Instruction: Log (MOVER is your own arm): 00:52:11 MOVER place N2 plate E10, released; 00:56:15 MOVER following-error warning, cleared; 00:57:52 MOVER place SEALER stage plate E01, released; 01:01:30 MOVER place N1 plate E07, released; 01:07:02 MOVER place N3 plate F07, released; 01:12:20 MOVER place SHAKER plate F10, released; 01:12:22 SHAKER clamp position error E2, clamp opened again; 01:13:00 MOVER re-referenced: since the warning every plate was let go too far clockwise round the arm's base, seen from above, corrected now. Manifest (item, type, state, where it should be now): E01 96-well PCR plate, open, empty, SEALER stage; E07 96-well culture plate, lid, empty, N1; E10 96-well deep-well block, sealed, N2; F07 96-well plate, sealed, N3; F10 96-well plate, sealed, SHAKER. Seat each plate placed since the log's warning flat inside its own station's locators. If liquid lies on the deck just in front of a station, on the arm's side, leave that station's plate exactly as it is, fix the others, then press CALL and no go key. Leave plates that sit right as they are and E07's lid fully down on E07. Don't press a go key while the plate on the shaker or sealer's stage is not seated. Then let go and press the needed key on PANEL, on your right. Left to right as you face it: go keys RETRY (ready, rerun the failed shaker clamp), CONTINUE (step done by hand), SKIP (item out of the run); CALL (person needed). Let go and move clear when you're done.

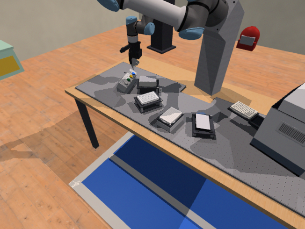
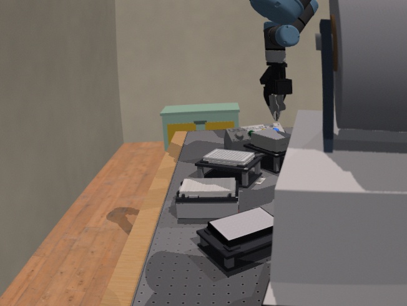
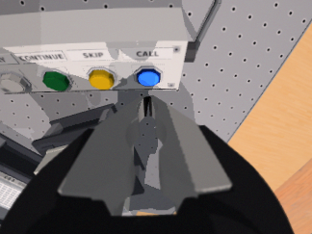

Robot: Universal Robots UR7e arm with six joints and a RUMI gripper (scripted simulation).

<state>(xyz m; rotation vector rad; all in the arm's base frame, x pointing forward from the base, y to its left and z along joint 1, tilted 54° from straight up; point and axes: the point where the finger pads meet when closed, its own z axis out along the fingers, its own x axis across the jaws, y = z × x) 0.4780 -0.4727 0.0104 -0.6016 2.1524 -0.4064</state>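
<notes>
while the hand [image 3: 147,106] hangs pressed together above panel [image 3: 91,52], a deep-well block [image 1: 147,81] sits just beside.

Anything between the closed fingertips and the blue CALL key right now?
Nothing: in the wrist view the shut gripper hangs just short of the CALL key, with only the panel's front edge between.

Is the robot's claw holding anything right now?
No, nothing. The gripper has its jaws shut together with nothing between them, hanging in the air just above the blue CALL button on the panel.
</notes>
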